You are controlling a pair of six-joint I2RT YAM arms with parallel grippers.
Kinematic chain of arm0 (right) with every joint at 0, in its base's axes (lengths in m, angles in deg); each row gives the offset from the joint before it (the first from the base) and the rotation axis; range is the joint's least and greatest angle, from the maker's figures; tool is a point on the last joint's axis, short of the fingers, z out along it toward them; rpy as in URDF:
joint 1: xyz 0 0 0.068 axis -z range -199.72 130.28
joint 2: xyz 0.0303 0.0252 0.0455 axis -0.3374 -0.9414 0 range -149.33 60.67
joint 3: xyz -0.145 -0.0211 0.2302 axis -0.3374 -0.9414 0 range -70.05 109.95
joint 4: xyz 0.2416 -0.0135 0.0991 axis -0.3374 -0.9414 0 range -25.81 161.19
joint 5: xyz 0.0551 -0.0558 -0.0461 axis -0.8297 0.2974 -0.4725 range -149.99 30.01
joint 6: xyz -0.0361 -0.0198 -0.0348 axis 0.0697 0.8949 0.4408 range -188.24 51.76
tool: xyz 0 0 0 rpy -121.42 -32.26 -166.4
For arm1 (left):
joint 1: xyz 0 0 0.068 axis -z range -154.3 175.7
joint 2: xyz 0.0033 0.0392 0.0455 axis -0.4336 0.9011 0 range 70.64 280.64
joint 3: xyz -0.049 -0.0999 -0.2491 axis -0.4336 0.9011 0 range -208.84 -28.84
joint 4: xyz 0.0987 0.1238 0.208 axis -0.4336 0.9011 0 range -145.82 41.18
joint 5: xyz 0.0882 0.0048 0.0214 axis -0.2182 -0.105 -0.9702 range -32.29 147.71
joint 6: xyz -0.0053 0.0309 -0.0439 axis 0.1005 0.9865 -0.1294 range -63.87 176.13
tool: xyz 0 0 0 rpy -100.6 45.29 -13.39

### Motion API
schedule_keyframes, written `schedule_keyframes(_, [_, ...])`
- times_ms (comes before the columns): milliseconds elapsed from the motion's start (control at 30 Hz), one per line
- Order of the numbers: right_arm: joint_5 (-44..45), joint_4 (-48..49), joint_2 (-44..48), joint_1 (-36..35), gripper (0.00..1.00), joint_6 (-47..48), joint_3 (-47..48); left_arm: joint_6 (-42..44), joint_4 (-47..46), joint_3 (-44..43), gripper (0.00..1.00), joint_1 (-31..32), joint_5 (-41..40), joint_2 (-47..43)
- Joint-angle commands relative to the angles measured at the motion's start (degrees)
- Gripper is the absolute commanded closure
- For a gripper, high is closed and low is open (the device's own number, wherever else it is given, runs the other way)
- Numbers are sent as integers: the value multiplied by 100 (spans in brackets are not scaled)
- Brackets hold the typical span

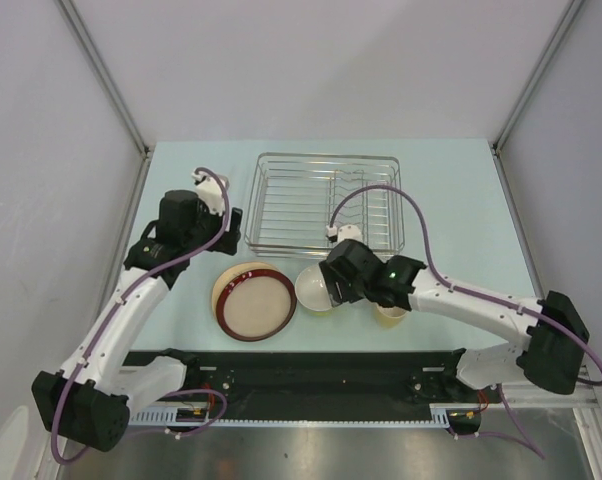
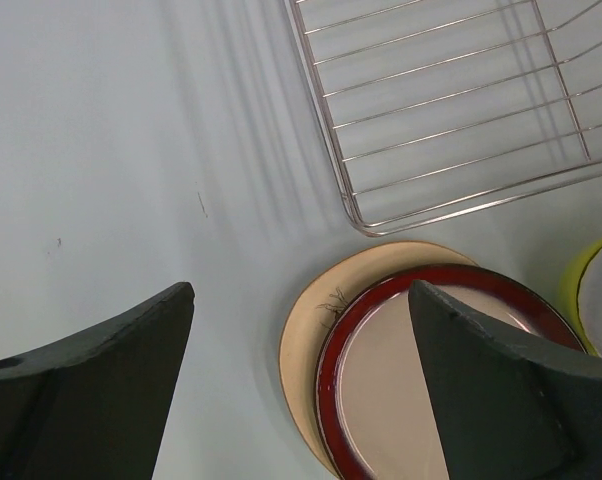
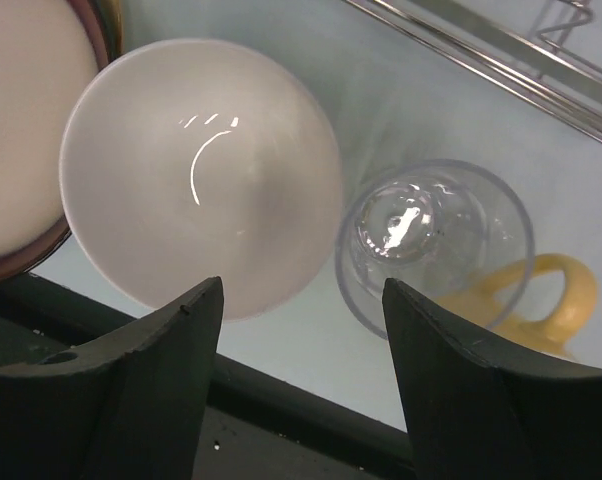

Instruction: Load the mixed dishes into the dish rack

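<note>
Right tool (image 3: 303, 290) part open above white bowl (image 3: 201, 170) and clear glass (image 3: 433, 235).

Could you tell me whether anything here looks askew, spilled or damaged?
Nothing stands out. The dark-red-rimmed beige plate lies slightly off-centre on the leaf-patterned beige plate; the white bowl, clear glass and yellow handled cup sit intact near the silver wire dish rack.

The rack (image 1: 291, 212) is open from above; on its near side plates (image 1: 254, 302), bowl (image 3: 201, 175) and glass (image 3: 436, 240) stand close together.
</note>
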Motion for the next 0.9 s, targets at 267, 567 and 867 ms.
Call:
schedule_keyframes(267, [626,411,-640,-363,32,185,539,137,31,231,6,-52,-148,-306])
schedule_keyframes(567, [600,621,-798,-258,32,378,697,137,-92,415,6,-52,-157,-271])
schedule_keyframes(867, [318,1060,-1326,6,39,457,583,216,-127,468,6,-69,-227,-359])
